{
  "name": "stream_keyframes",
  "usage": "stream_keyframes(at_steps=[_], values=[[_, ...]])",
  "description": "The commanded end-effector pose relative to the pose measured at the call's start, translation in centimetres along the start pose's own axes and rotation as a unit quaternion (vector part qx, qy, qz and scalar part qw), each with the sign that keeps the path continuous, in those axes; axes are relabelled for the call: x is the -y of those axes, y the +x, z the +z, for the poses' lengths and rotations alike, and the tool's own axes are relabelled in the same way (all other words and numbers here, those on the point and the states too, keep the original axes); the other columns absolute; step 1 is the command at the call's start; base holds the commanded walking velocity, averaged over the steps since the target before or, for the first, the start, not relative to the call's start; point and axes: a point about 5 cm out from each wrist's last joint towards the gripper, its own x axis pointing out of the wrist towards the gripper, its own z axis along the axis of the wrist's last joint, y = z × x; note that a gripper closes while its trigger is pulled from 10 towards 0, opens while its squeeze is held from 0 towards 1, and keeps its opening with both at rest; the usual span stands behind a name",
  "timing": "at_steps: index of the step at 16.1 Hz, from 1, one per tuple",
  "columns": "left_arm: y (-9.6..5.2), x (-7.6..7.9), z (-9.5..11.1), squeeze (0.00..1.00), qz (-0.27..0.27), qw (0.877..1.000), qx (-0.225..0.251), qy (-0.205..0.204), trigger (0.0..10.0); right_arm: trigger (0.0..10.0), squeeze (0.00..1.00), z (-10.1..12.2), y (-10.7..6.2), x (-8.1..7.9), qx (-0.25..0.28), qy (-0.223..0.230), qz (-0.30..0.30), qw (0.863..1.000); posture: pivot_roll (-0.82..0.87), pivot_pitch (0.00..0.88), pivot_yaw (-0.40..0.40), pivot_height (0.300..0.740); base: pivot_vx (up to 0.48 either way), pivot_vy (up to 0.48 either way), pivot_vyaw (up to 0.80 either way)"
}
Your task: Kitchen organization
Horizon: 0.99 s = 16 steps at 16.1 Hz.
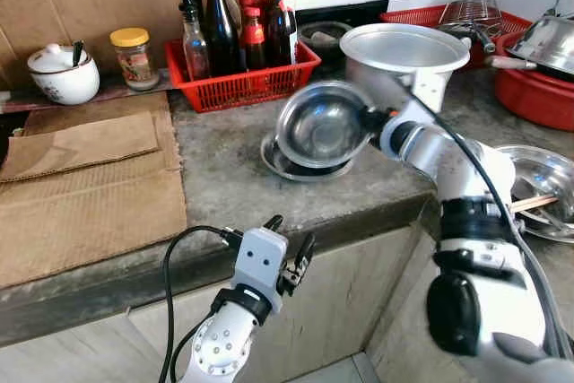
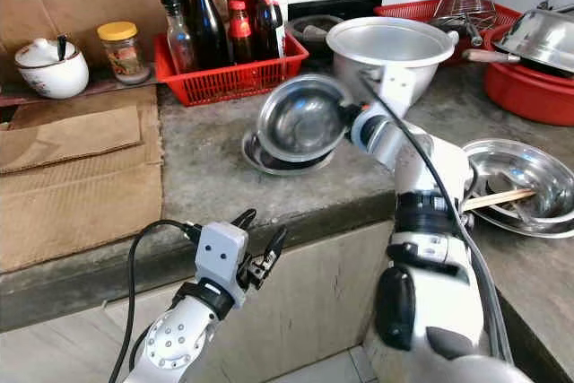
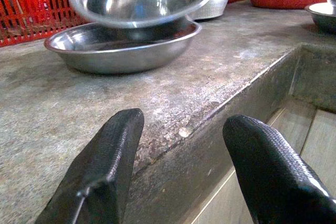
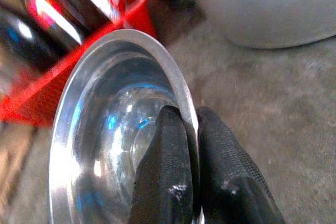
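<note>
The right end effector (image 4: 190,182) has its two black fingers pinched tight on the rim of a shiny steel bowl (image 1: 321,125). One finger is inside the bowl and one is outside. The bowl is tipped up on its side, up in the air just above a flat steel dish (image 1: 291,166) that sits on the grey stone bench (image 1: 224,177). A big silver pot (image 1: 401,53) stands right behind it, and a red basket (image 1: 240,85) full of dark bottles is near, off to the left.

The left end effector (image 1: 289,248) waits low by the front edge of the bench. Its fingers are spread apart and hold nothing.

I think the robot is in the middle of moving the bowl, either stacking it or carrying it to a new spot. Next it needs to turn the bowl flat and set it down softly, because it holds only the thin rim and the bowl could slip or bang the pot.
</note>
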Motion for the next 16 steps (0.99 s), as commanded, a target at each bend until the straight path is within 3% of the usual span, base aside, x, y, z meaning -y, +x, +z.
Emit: stream_keyframes(at_steps=[1, 3, 6, 7, 9, 11, 12, 14, 16], values=[[0.0, 0.0, -0.1, 0.00, 0.000, 1.000, -0.001, 0.007, 10.0, 0.0, 0.00, 1.3, -1.3, -0.3, 0.090, 0.017, -0.007, 0.996, -0.02, 0.022, -0.020, 0.740, 0.000, 0.000, 0.00], [0.0, 0.0, -0.2, 0.00, 0.000, 1.000, -0.001, 0.008, 10.0, 0.0, 0.00, 1.3, -2.6, -0.8, 0.148, 0.000, -0.020, 0.989, -0.03, 0.020, -0.014, 0.740, 0.000, 0.000, 0.00], [0.1, 0.0, -0.2, 0.00, -0.002, 1.000, -0.001, 0.008, 10.0, 0.0, 0.00, 0.8, -3.8, -1.3, 0.189, -0.002, -0.025, 0.982, -0.03, 0.015, -0.010, 0.740, 0.000, 0.000, 0.00], [0.1, -0.1, -0.2, 0.00, -0.001, 1.000, 0.000, 0.008, 10.0, 0.0, 0.00, 1.2, -5.0, -1.4, 0.246, -0.056, -0.046, 0.967, -0.02, 0.013, -0.014, 0.740, 0.000, 0.000, 0.00], [0.0, -0.4, 0.1, 0.00, 0.008, 1.000, 0.006, 0.008, 10.0, 0.0, 0.00, 1.1, -7.7, -2.4, 0.322, -0.203, -0.063, 0.922, -0.03, 0.016, -0.010, 0.740, 0.000, 0.000, 0.00], [0.0, -0.5, 0.3, 0.00, 0.014, 1.000, 0.013, 0.007, 10.0, 0.0, 0.00, -0.3, -9.1, -2.6, 0.333, -0.268, -0.067, 0.902, -0.03, 0.021, -0.007, 0.740, 0.000, 0.000, 0.00], [0.0, -0.6, 0.3, 0.00, 0.016, 1.000, 0.014, 0.007, 10.0, 0.0, 0.00, -1.1, -9.5, -2.4, 0.332, -0.279, -0.070, 0.899, -0.03, 0.021, -0.006, 0.740, 0.000, 0.000, 0.00], [0.0, -0.8, 0.4, 0.00, 0.020, 1.000, 0.018, 0.006, 10.0, 0.0, 0.00, -2.4, -10.4, -2.8, 0.349, -0.323, -0.063, 0.877, -0.03, 0.023, -0.002, 0.740, 0.000, 0.000, 0.00], [0.0, -0.9, 0.5, 0.00, 0.022, 1.000, 0.022, 0.005, 10.0, 0.0, 0.00, -3.2, -10.7, -2.5, 0.347, -0.328, -0.069, 0.876, -0.03, 0.023, 0.000, 0.740, 0.000, 0.000, 0.00]])
